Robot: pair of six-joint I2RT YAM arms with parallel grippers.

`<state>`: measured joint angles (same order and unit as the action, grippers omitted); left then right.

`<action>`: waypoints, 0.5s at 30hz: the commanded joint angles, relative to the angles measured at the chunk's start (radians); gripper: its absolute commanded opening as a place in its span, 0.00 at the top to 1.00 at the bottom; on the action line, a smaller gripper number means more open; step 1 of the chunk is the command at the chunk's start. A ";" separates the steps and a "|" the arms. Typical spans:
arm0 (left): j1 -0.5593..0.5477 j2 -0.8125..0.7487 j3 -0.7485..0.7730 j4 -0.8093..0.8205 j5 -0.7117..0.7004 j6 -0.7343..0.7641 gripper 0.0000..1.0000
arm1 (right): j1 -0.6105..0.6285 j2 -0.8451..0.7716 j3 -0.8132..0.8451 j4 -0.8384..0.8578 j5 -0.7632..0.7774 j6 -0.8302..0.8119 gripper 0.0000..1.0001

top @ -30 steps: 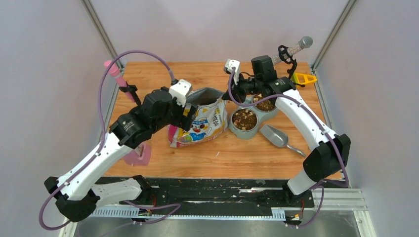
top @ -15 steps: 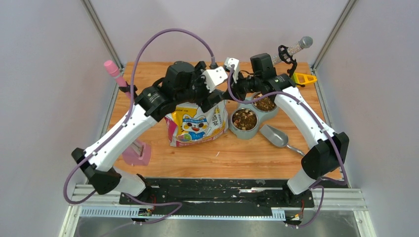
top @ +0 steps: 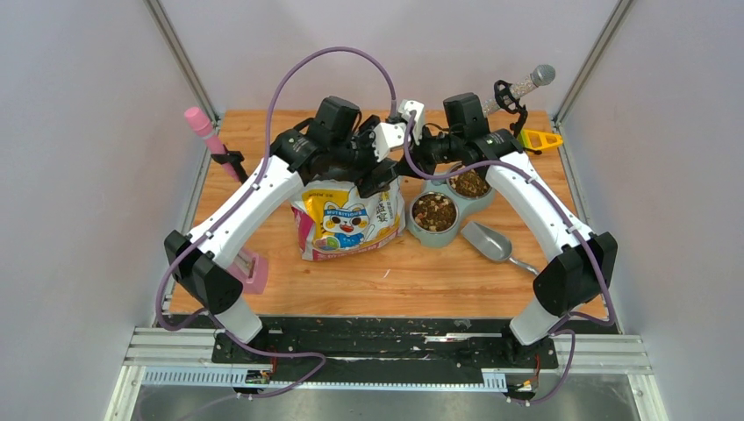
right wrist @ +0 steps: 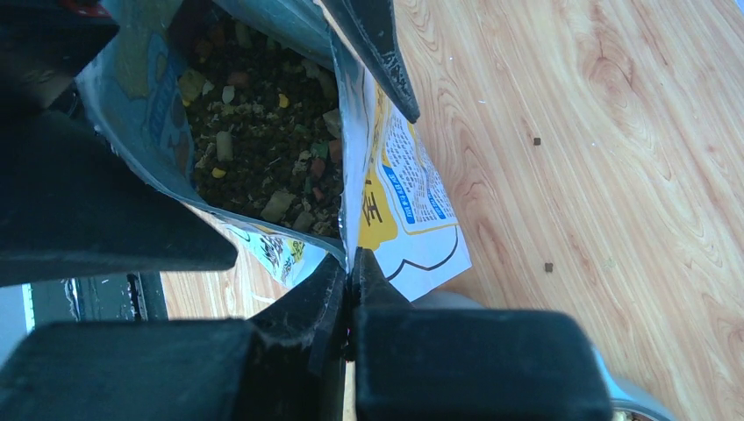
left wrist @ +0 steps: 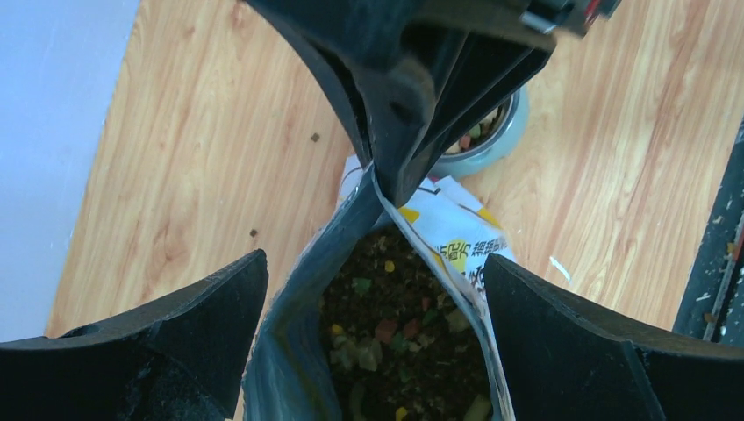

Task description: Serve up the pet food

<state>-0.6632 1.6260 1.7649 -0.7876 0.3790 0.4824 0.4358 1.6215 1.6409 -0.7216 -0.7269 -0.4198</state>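
Pale wood desk [top: 263, 132] seen from above, with two robot arms reaching in toward its middle. A colourful cartoon-cat bag [top: 351, 224] stands upright there, its mouth open at the top. Inside the bag lies the pet food [left wrist: 395, 324], a dark crumbly heap with tan, green and yellow bits. More kibble already fills both cups of a grey-blue double bowl [top: 435, 239] just right of the bag. A grey scoop [top: 485, 240] lies on the desk beside the bowl, with no hand on it.

The right hand [right wrist: 351, 263] is closed tight, pinching the bag's rim on the bowl side. The left hand [left wrist: 373, 267] is spread fully open and holds nothing. It hangs over the bag's mouth with one finger outside each wall.

The step in hand looks like getting a two-handed hold on the bag, either to tip it toward the bowl or to manage its opening. The next move probably calls for the left hand to come down and close on the bag, not on the food. The bag is soft, so a careless squeeze could buckle it or tip kibble onto the desk.
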 commanded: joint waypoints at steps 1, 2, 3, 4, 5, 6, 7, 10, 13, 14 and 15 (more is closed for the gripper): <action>0.017 -0.002 -0.014 -0.055 -0.040 0.105 0.00 | -0.009 -0.080 0.043 0.182 -0.089 0.014 1.00; 0.019 -0.006 -0.024 -0.047 -0.055 0.115 0.02 | -0.009 -0.088 0.038 0.183 -0.087 0.011 1.00; 0.025 -0.010 -0.032 -0.050 -0.076 0.136 0.03 | -0.010 -0.094 0.035 0.183 -0.080 0.011 1.00; 0.027 -0.012 -0.030 -0.067 -0.078 0.146 0.08 | -0.011 -0.099 0.033 0.183 -0.066 0.014 1.00; 0.031 -0.017 -0.022 -0.080 -0.077 0.177 0.12 | -0.012 -0.104 0.030 0.182 -0.052 0.015 1.00; 0.032 -0.020 -0.017 -0.111 -0.075 0.188 0.21 | -0.014 -0.109 0.027 0.183 -0.043 0.015 1.00; 0.034 -0.029 -0.014 -0.126 -0.073 0.214 0.27 | -0.016 -0.113 0.025 0.183 -0.028 0.017 1.00; 0.034 -0.051 -0.021 -0.185 -0.076 0.274 0.51 | -0.028 -0.126 0.018 0.183 -0.022 0.021 1.00; 0.033 -0.084 -0.062 -0.182 -0.148 0.311 0.66 | -0.040 -0.143 0.003 0.182 -0.045 0.001 1.00; 0.034 -0.090 -0.071 -0.166 -0.171 0.313 0.69 | -0.042 -0.154 -0.004 0.181 -0.050 -0.009 1.00; 0.034 -0.102 -0.091 -0.159 -0.213 0.322 0.71 | -0.044 -0.162 -0.011 0.180 -0.055 -0.021 1.00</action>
<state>-0.6495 1.5990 1.7142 -0.8974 0.3283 0.7139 0.4316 1.6012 1.6081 -0.6872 -0.7094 -0.4274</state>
